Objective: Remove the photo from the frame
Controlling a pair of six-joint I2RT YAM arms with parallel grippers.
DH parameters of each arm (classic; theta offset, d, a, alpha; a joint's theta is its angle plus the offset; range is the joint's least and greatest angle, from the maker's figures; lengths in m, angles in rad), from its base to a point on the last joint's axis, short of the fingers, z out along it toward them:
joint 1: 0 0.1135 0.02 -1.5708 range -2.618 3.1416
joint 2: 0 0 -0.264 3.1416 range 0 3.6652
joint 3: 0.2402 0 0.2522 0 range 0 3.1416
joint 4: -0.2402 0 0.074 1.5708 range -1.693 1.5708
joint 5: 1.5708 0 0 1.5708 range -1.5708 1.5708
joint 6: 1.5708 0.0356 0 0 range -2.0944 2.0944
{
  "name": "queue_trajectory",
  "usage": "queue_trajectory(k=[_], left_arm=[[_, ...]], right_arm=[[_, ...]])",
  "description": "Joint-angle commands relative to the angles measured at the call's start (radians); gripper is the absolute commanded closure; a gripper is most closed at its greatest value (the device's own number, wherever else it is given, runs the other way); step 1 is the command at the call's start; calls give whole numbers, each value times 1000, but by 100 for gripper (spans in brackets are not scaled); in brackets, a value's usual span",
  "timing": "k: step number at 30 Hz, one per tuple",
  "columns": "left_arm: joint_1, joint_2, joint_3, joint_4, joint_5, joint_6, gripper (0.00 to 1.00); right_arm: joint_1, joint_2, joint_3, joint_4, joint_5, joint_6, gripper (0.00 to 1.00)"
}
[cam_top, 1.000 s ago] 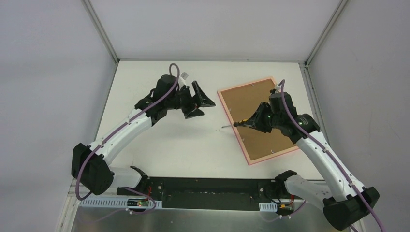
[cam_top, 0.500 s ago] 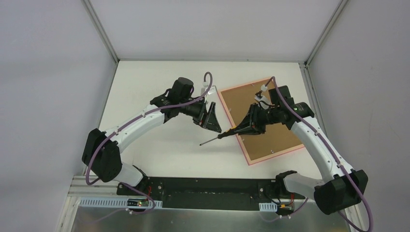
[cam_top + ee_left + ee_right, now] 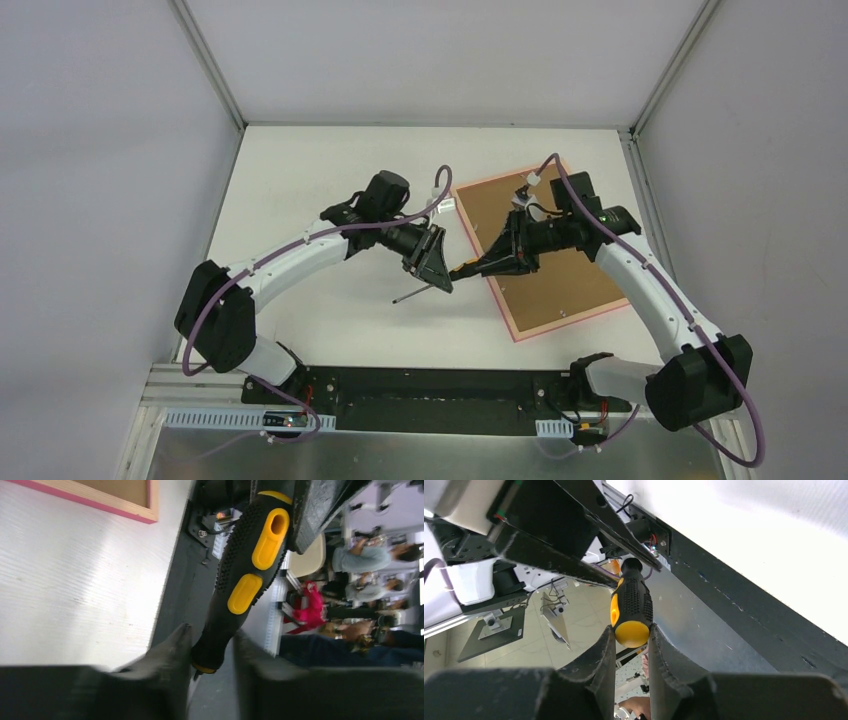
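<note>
The pink frame lies face down at the right of the table, its brown backing board up; the photo's print is hidden beneath. A frame corner shows in the left wrist view. My right gripper is shut on the butt of a black, orange-patched screwdriver, held in the air left of the frame. My left gripper has its fingers either side of the handle's nose. One finger touches it; a thin gap shows at the other.
The screwdriver's metal shaft pokes out past the left gripper toward the near left, above the white table. The black base rail runs along the near edge. Grey walls enclose the table on three sides.
The right arm carried the screwdriver left, off the frame. The left arm swung down and right to meet it, and its jaws narrowed around the handle's front end.
</note>
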Motion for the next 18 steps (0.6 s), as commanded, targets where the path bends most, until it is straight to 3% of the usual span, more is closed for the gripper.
queue_trajectory(k=[1, 2, 4, 5, 7, 8, 9, 13, 17, 18], left_arm=[[-9, -19, -8, 5, 76, 6, 84], [-9, -26, -7, 5, 63, 4, 95], [-9, -46, -2, 5, 22, 4, 100], [-9, -57, 2, 5, -9, 0, 100], [-8, -76, 9, 26, -66, -18, 100], [-9, -86, 11, 47, -88, -42, 100], [-10, -95, 8, 77, -110, -65, 100], [-10, -125, -37, 289, -148, -211, 100], [-10, -115, -72, 467, -151, -338, 100], [-10, -114, -72, 485, -152, -348, 100]], right_arm=[[-3, -21, 32, 117, -68, 81, 100], [-2, -26, 31, 129, -62, 93, 100], [1, -40, 36, 137, -33, 100, 100], [4, -51, 36, 134, 15, 109, 85], [9, -81, 10, 168, 92, 173, 42], [11, -99, -25, 227, 115, 240, 30], [16, -116, -71, 326, 108, 325, 24], [81, -151, -191, 625, 168, 555, 6], [113, -125, -133, 546, 259, 513, 4], [113, -122, -126, 534, 282, 514, 8]])
